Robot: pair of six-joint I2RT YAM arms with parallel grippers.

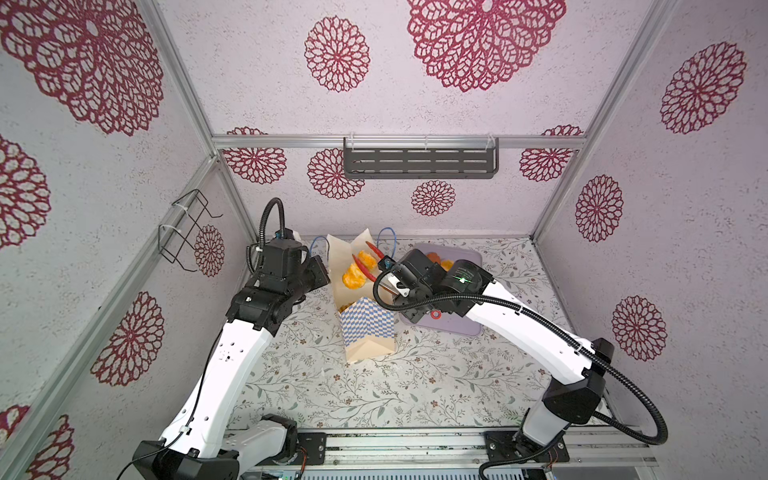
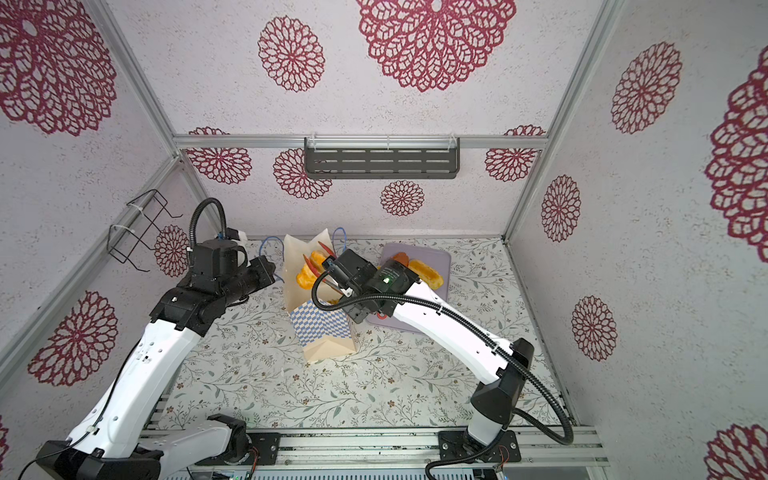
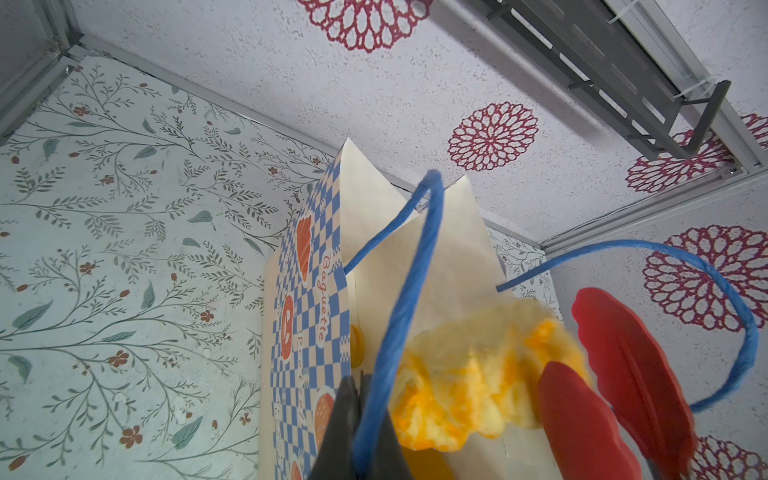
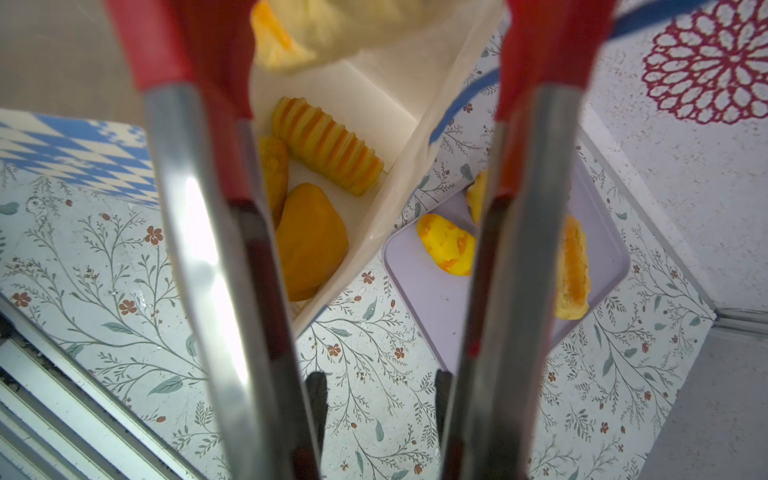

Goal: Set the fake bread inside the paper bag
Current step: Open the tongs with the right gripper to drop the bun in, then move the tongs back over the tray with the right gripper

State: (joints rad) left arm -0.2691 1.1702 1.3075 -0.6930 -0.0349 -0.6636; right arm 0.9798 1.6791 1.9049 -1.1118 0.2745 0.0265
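In both top views the two arms rise from the front rail over the flowered table (image 1: 374, 395), and in the middle of it stands the paper bag (image 1: 368, 328), upright with its mouth open. The left gripper (image 3: 360, 395) is clamped on one blue cord handle (image 3: 407, 299) at the bag's left rim. The right gripper (image 4: 379, 390) reaches in from the right and grasps a pair of tongs (image 4: 195, 216), whose red tips stand apart over the bag's mouth. A pale yellow pastry (image 3: 469, 374), blurred, shows at the mouth just beside those tips; whether they touch it I cannot tell. Down inside the bag, the right wrist view shows a ridged loaf (image 4: 328, 145), a smooth bun (image 4: 309, 241) and part of a third piece (image 4: 275, 166) beside them. Just beyond the bag, to its right, lies a lilac tray (image 4: 419, 299) with a yellow bun (image 4: 446, 243) and a long loaf (image 4: 573, 266) lying apart on it. On the back wall hangs a grey shelf (image 1: 419, 162).
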